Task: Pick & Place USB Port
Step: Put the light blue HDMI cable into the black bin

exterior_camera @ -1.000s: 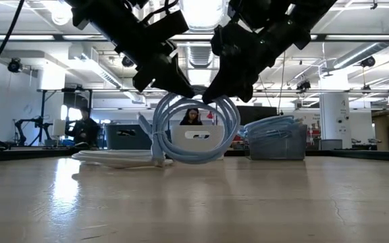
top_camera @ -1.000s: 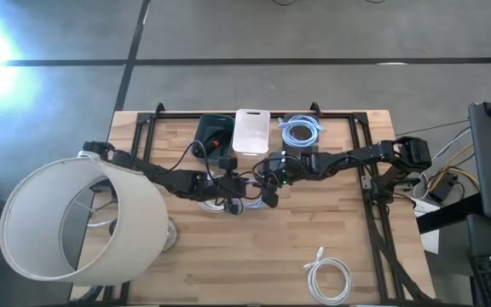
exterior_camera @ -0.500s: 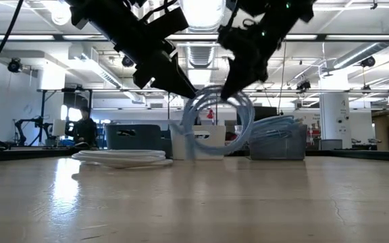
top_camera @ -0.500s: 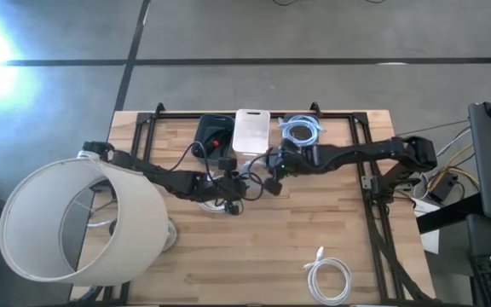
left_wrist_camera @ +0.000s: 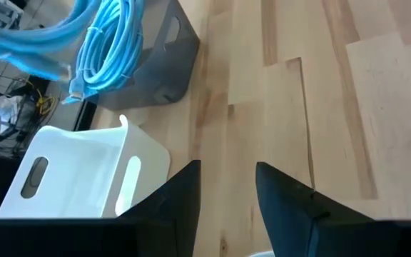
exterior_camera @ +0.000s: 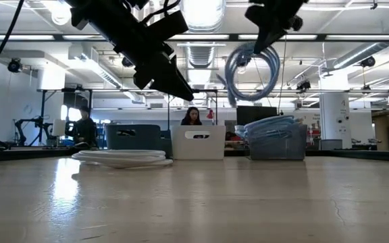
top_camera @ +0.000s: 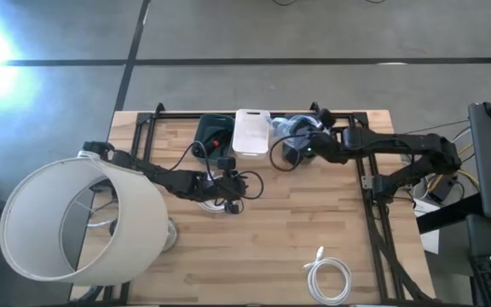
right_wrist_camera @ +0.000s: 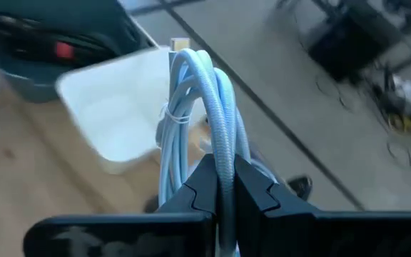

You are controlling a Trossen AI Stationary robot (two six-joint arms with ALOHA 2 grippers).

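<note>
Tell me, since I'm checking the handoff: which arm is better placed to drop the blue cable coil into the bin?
Right. The right gripper is shut on the blue cable coil, raised by the bins; the left gripper is open, holding nothing.

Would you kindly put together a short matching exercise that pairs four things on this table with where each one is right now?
Things:
1. blue cable coil
2. white bin
3. white cable coil
4. left gripper

Places:
A. lying alone near the table's front edge
B. hanging in the air from the right gripper
C. open, over bare wood at mid-table
D. standing between the dark bin and the grey bin

Pairs: 1-B, 2-D, 3-A, 4-C
</note>
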